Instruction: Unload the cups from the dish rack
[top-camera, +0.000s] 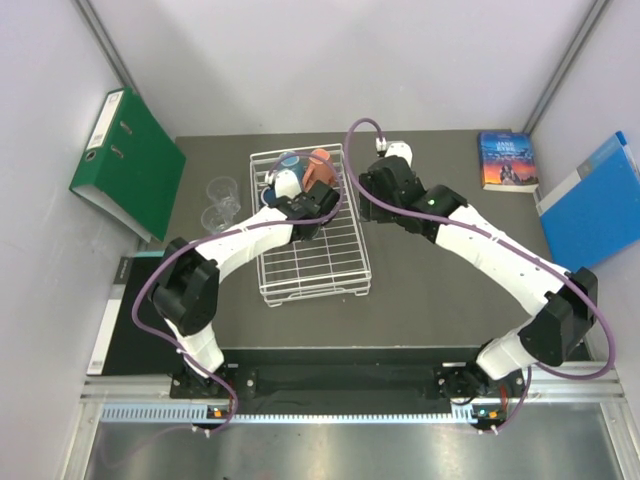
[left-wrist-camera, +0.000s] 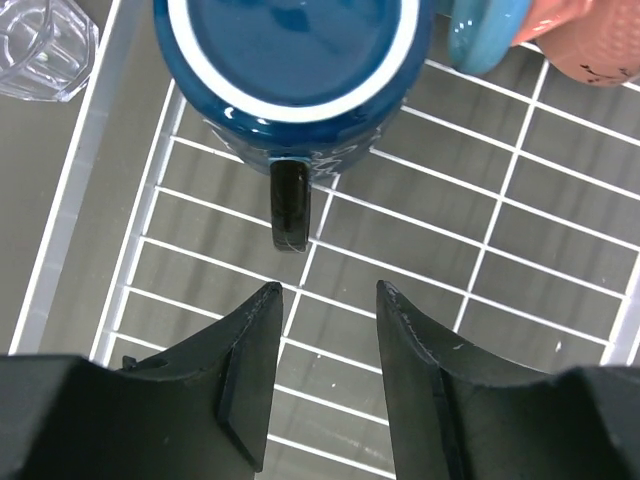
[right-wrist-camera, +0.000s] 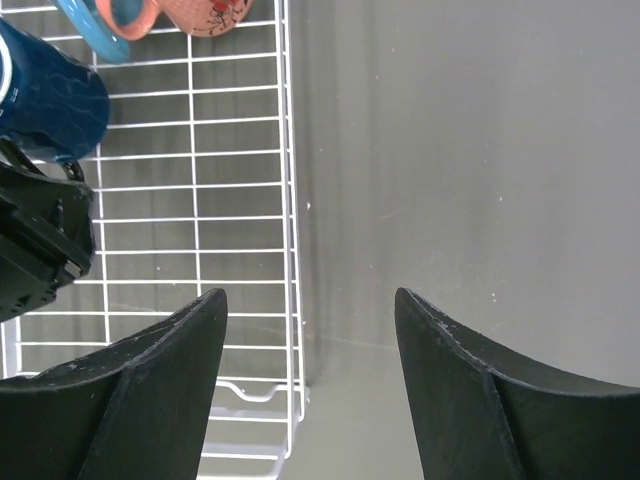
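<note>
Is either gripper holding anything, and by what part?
Nothing is held. The left gripper is open, short of the handle of the dark-blue mug; the right gripper is open above the table beside the rack.

Bright, even overhead light, soft shadows, all views sharp.

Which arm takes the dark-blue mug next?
Left. Left gripper is over the dish rack, jaws open, lined up just short of the handle of the dark-blue mug. Right gripper is over the table beside the rack.
</note>
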